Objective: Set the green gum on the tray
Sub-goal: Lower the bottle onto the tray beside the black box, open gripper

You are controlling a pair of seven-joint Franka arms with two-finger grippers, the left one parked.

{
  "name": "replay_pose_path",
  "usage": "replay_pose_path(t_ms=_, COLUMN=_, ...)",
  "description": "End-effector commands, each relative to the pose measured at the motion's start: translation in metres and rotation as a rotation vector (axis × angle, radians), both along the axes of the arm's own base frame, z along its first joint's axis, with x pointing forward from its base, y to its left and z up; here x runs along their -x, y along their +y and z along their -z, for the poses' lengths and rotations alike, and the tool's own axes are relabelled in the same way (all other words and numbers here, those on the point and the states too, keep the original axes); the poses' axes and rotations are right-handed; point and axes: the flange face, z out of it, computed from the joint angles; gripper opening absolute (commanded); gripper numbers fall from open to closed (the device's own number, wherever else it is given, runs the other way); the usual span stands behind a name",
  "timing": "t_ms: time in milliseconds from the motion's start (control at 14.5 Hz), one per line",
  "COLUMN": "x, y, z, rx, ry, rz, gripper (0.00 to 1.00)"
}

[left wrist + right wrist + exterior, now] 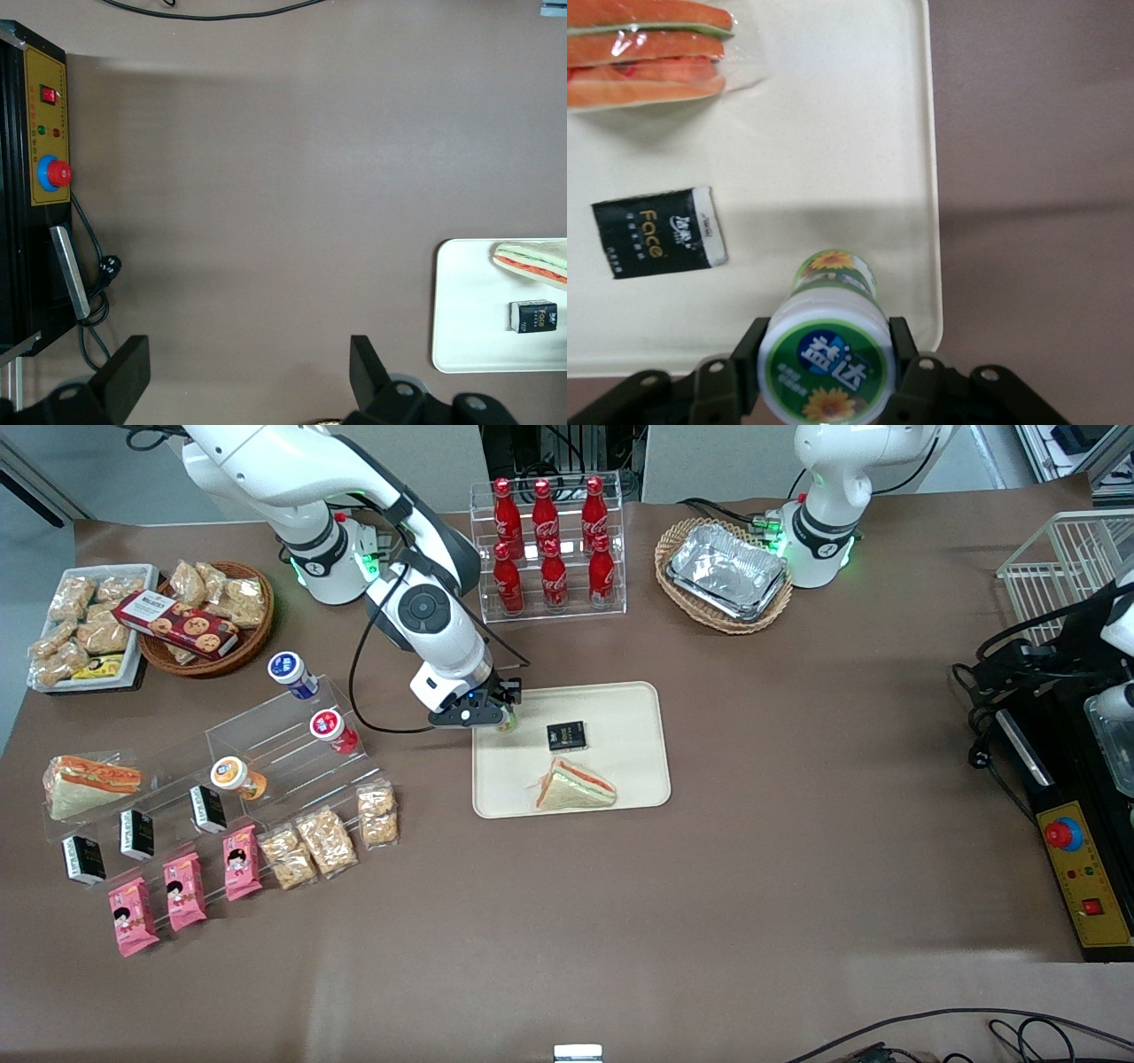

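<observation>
A: What was the biggest thing on the brown table [753, 868]?

B: The tray [638, 717], cream and flat, near the middle. A wrapped sandwich [574, 786] lay on the part of it nearest the front camera, and a small black packet [566, 736] marked "Face" sat beside that, a little farther from the camera.

A: And the gripper?

B: The gripper [507, 717] hung over the tray's edge toward the working arm's end of the table. Its 2 fingers [908, 359] were clamped on the green gum [826, 359], 1 on each side of the white lid.

A: So where was the gum exactly?

B: Held upright above the tray's bare surface, close to its rim [935, 266], with the black packet just beside it. Whether its base touched the tray, I could not tell.

A: Anything else?

B: Toward the working arm's end, 3 other small bottles sat on a clear stepped stand [266, 753]: 1 blue [293, 674], 1 red [334, 731], 1 orange [237, 777].
</observation>
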Motion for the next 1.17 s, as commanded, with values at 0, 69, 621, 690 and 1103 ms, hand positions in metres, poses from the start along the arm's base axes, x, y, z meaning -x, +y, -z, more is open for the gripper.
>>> replay_pose_path(t_ms=0, x=0.013, y=0.017, z=0.024, rx=0.029, ry=-0.033, rz=-0.025, gripper=0.38)
replay_pose_path(t_ms=69, x=0.014, y=0.017, z=0.030, rx=0.041, ry=-0.037, rz=-0.014, gripper=0.38)
replay_pose_path(t_ms=621, x=0.007, y=0.014, z=0.014, rx=0.054, ry=-0.093, rz=-0.025, gripper=1.00)
replay_pose_path(t_ms=690, x=0.005, y=0.008, z=-0.004, rx=0.098, ry=-0.113, rz=-0.039, gripper=1.00)
replay_pose_path(t_ms=1103, x=-0.004, y=-0.014, z=-0.161, rx=0.172, ry=-0.071, rz=-0.120, gripper=1.00)
